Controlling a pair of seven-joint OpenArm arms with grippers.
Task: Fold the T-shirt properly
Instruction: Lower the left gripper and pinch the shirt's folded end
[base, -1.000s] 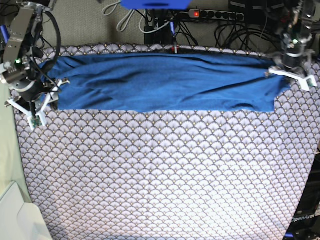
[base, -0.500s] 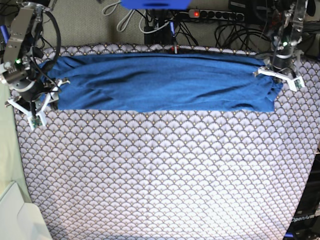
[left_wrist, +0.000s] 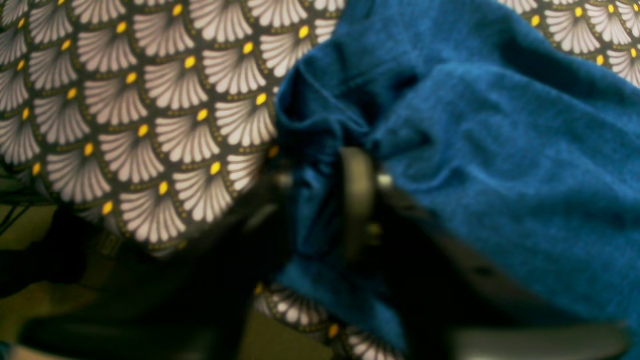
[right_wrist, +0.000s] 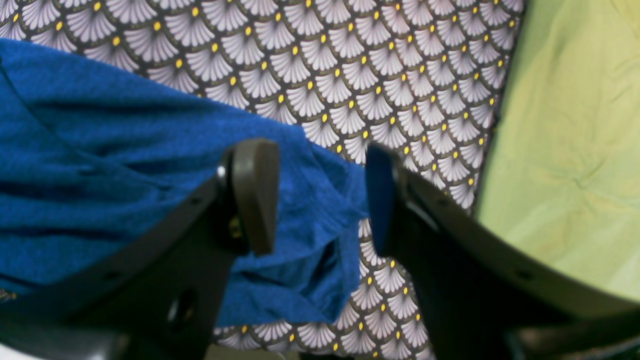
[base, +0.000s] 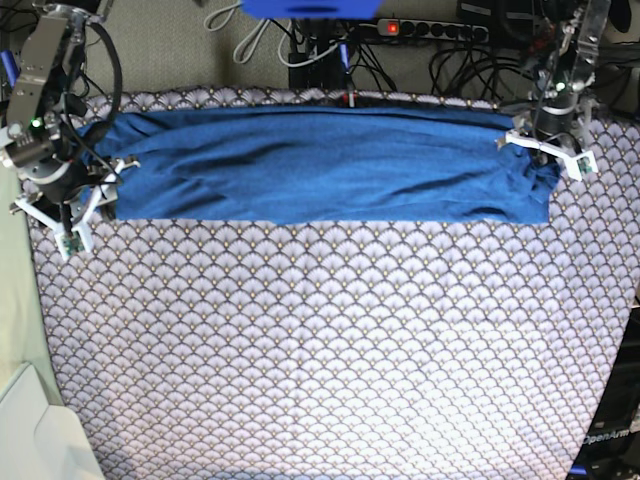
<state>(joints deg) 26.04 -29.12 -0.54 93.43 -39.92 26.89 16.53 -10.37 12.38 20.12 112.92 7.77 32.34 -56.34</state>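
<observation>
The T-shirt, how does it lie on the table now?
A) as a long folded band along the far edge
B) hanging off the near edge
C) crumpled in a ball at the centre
A: the T-shirt stretches as a long flat band across the far side of the tablecloth.

Place: you're looking at a robotics lab bench.
Power: strip (base: 430, 30) and tangled cables (base: 470, 70) behind.
Surface: scallop-patterned tablecloth (base: 330, 350) covers your table.
Rig: two arms flank it.
</observation>
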